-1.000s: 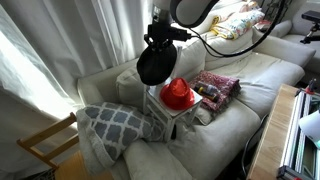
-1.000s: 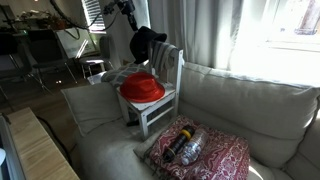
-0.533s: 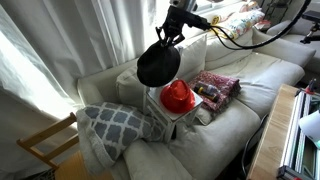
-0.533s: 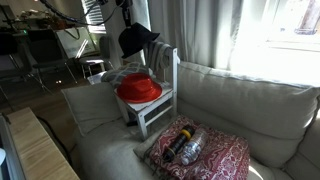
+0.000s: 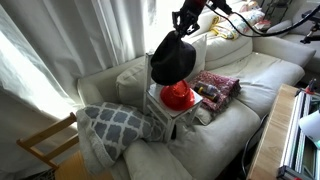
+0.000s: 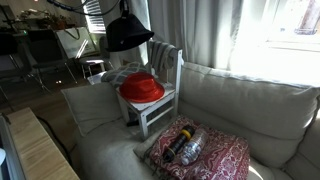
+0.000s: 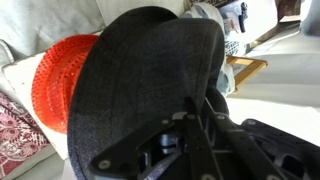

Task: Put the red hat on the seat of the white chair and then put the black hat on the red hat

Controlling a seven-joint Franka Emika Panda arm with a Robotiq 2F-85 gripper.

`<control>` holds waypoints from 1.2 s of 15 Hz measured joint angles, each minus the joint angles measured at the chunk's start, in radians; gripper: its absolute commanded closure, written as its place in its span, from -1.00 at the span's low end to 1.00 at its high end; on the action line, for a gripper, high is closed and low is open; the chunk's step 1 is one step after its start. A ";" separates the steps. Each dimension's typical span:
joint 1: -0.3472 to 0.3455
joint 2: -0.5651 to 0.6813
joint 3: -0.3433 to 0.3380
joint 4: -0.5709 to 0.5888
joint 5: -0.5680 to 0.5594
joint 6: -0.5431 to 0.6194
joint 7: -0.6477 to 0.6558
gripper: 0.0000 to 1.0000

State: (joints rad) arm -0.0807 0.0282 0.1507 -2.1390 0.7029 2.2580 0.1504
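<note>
The red hat point(image 5: 179, 96) lies on the seat point(image 6: 166, 100) of the white chair point(image 6: 168, 66) on the sofa; it also shows in the other exterior view point(image 6: 141, 88) and in the wrist view point(image 7: 60, 82). My gripper point(image 5: 187, 22) is shut on the crown of the black hat point(image 5: 172, 60) and holds it in the air above the red hat. The black hat shows in the other exterior view point(image 6: 128, 35) and fills the wrist view point(image 7: 150, 85), where the fingers point(image 7: 200, 112) clamp its crown.
A red-patterned cloth point(image 6: 200, 150) with a dark object lies on the sofa beside the chair. A grey patterned cushion point(image 5: 115, 125) leans on the sofa. A bare wood chair point(image 5: 45, 145) stands by the curtain. A wooden table edge point(image 6: 35, 150) runs along the front.
My gripper has lifted the black hat up and moved it over toward the chair, so it now hangs above the red hat. The red hat has not moved.
</note>
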 measured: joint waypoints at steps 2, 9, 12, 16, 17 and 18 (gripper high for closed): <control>0.002 -0.029 -0.040 -0.017 0.001 -0.058 -0.037 0.96; 0.003 0.033 -0.128 -0.039 0.005 -0.222 -0.212 0.96; 0.003 0.109 -0.139 -0.034 0.024 -0.222 -0.297 0.96; -0.004 0.209 -0.145 -0.006 0.099 -0.218 -0.411 0.96; -0.010 0.233 -0.145 0.004 0.125 -0.216 -0.440 0.96; -0.016 0.255 -0.147 0.017 0.152 -0.214 -0.465 0.96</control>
State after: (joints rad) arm -0.0964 0.2830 0.0042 -2.1222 0.8547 2.0439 -0.3144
